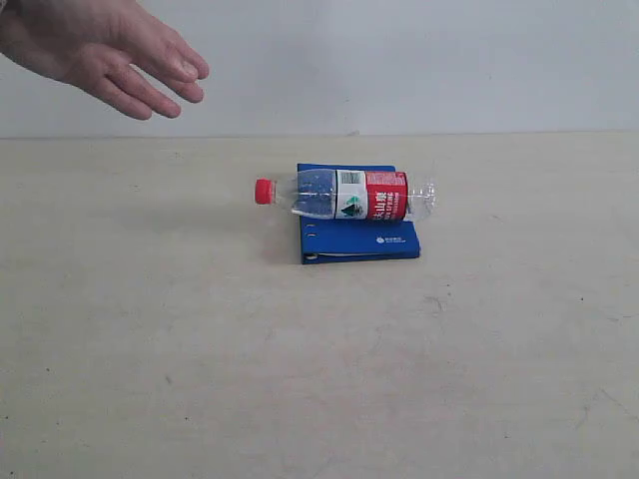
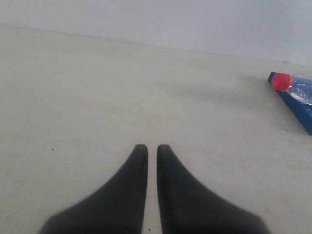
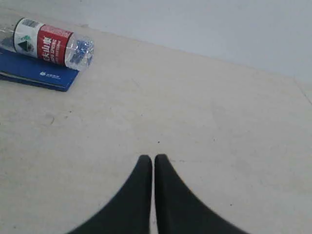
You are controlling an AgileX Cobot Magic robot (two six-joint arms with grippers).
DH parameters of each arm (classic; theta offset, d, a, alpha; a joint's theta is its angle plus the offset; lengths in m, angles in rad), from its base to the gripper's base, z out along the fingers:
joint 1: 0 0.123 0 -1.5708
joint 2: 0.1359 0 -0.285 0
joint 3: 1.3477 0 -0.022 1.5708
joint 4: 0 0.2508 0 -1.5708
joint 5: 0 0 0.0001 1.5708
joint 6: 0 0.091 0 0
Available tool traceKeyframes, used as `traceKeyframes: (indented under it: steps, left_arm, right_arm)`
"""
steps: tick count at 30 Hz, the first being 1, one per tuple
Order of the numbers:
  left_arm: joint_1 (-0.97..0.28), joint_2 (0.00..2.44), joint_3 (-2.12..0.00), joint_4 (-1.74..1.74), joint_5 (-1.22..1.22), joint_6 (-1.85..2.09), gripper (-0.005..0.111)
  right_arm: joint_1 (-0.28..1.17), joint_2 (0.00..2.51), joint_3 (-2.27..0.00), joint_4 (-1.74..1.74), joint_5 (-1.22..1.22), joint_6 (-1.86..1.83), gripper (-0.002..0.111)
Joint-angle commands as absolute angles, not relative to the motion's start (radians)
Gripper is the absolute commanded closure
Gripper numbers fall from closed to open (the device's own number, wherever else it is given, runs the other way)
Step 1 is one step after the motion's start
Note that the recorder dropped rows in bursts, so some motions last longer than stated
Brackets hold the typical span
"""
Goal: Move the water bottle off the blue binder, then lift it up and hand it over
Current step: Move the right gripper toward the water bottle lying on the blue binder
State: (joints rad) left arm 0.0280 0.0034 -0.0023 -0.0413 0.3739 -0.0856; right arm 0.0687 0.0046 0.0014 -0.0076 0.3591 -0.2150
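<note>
Your exterior view looks from the near side, angled slightly down across the table [image 1: 150, 379]. Your wrist views sit low behind the left gripper [image 2: 152, 147] and right gripper [image 3: 153, 158], facing the far wall [image 1: 399, 60]. All three share the water bottle [image 1: 344, 195] and blue binder [image 1: 359, 247].

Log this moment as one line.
stage: not started | water bottle: lying on blue binder | left gripper: shut, empty | right gripper: shut, empty | hand: raised, touching nothing

Left gripper [image 2: 152, 147]: my two black fingers [image 2: 135, 175] are drawn together, a thin slit between them, tips level.
Right gripper [image 3: 153, 158]: my fingers are closed the same way, tips almost touching, side by side.
</note>
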Motion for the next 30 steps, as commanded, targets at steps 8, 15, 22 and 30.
traceKeyframes:
  steps: [8,15,22,30]
  left_arm:
    - [0.022,0.0,0.0,-0.042,0.365,-0.082,0.1]
    - [0.022,0.0,0.0,-0.042,0.365,-0.082,0.1]
    - [0.022,0.0,0.0,-0.042,0.365,-0.082,0.1]
    - [0.022,0.0,0.0,-0.042,0.365,-0.082,0.1]
  right_arm:
    - [0.071,0.0,0.0,0.357,-0.328,0.199,0.108]
    - [0.071,0.0,0.0,0.364,-0.638,0.356,0.108]
    - [0.071,0.0,0.0,0.373,-0.952,0.392,0.108]
    - [0.071,0.0,0.0,0.288,-0.725,0.865,0.108]
